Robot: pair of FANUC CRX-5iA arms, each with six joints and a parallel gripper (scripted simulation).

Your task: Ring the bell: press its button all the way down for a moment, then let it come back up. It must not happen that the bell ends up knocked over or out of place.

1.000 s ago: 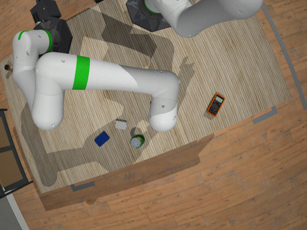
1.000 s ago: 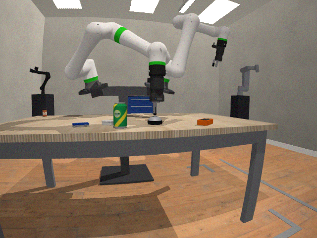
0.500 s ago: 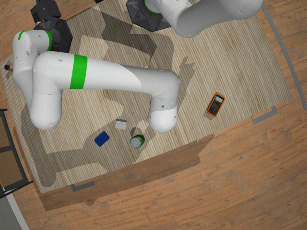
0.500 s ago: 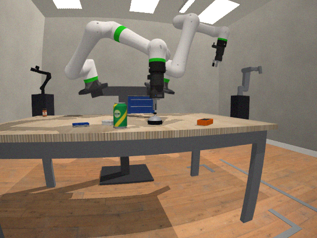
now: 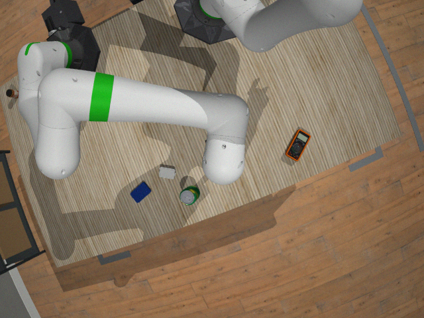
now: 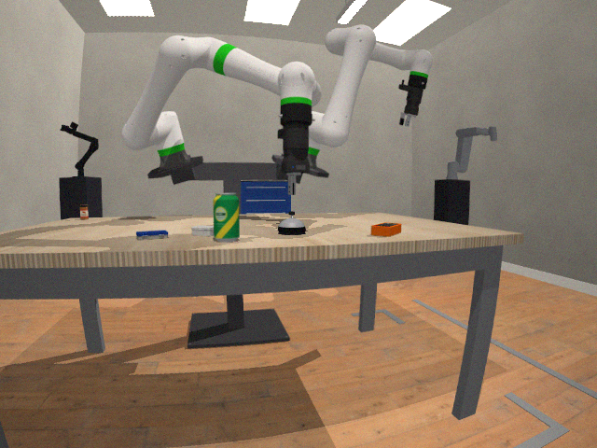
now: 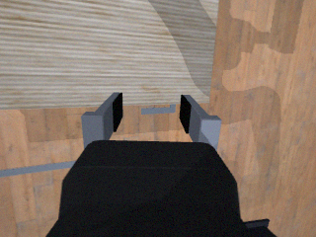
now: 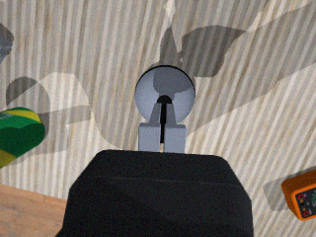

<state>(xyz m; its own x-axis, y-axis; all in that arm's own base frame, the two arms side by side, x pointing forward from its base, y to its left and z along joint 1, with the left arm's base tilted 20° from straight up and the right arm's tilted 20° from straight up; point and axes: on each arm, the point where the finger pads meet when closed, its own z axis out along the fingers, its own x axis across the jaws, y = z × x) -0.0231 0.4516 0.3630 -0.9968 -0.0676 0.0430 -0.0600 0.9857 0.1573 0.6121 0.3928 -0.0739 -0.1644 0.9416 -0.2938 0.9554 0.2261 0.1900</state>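
I have my right claw (image 6: pixel 291 193) (image 8: pixel 163 116) clenched on nothing, apart from and above the button (image 6: pixel 291 213) of the upright bell (image 6: pixel 291 226) (image 8: pixel 165 91). The bell sits on the counter (image 5: pixel 342 85) (image 6: pixel 337 244) (image 7: pixel 99 54) (image 8: pixel 99 30), between the green can (image 5: pixel 189 195) (image 6: pixel 226 217) (image 8: pixel 20 130) and the orange multimeter (image 5: pixel 298 145) (image 6: pixel 385 229) (image 8: pixel 303 195). My left claw (image 6: pixel 405 124) (image 7: pixel 151 106) hangs high, released.

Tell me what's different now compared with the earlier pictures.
The right gripper has risen, leaving a visible gap above the bell. Nothing was grasped or released. The bell, still upright, the soda can and the left gripper stayed put.
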